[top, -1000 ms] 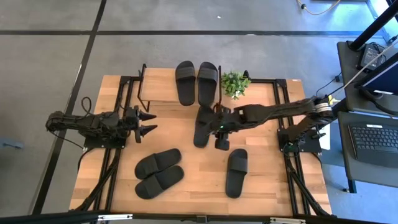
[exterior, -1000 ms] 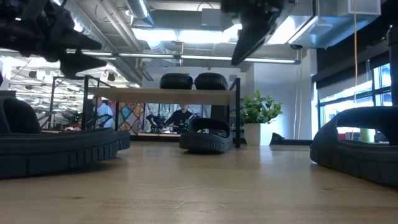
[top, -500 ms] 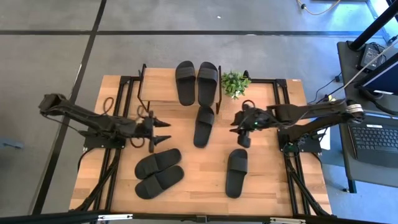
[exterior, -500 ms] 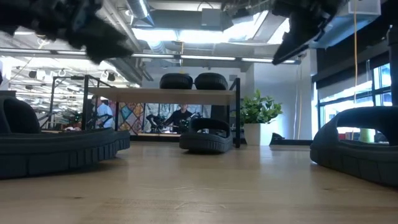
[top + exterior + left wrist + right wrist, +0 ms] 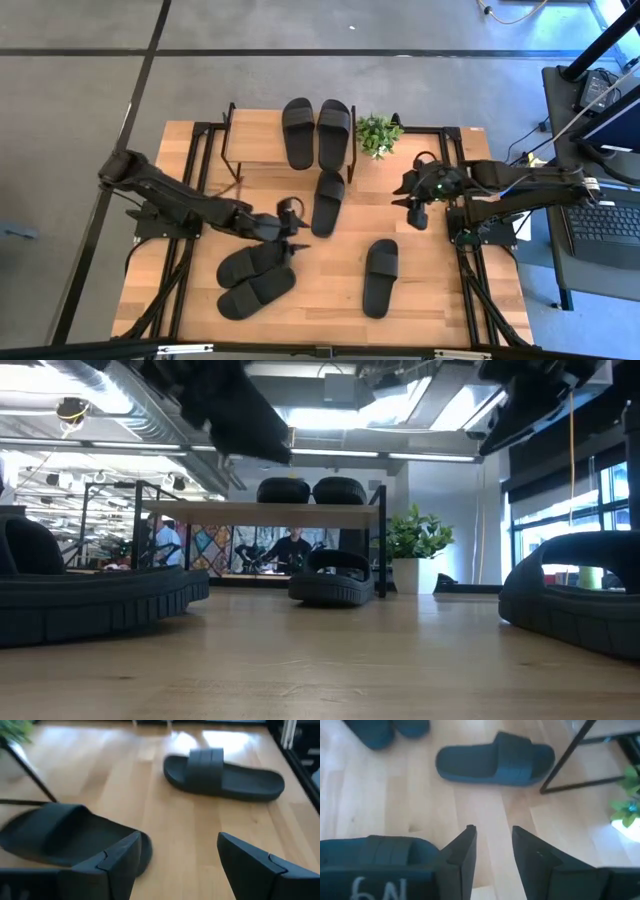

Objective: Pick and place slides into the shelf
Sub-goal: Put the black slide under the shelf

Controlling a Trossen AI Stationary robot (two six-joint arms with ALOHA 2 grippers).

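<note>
Six black slides show in the high view. Two lie side by side on the shelf's (image 5: 254,141) wood top (image 5: 302,132) (image 5: 334,129). One slide (image 5: 327,203) lies flat on the table just in front of the shelf, another (image 5: 380,277) nearer the right. A pair (image 5: 254,263) (image 5: 256,292) lies near the table's front left. My left gripper (image 5: 299,235) hovers open just right of that pair's farther slide, touching nothing. In its wrist view the open fingers (image 5: 177,855) frame bare wood between two slides (image 5: 65,837) (image 5: 223,774). My right gripper (image 5: 413,201) is open, above the table's right part.
A small potted plant (image 5: 378,134) stands at the shelf's right end. Black metal arm frames run along the table's left (image 5: 190,190) and right (image 5: 470,215) sides. Bare wood shows between the middle slide and the right gripper. People show far behind the shelf (image 5: 290,550).
My left gripper has swung from the table's left toward the right and the near edge, ending beside the front pair of slides. My right gripper has drawn back from above the slide in front of the shelf toward the table's right edge. No slide has moved.
</note>
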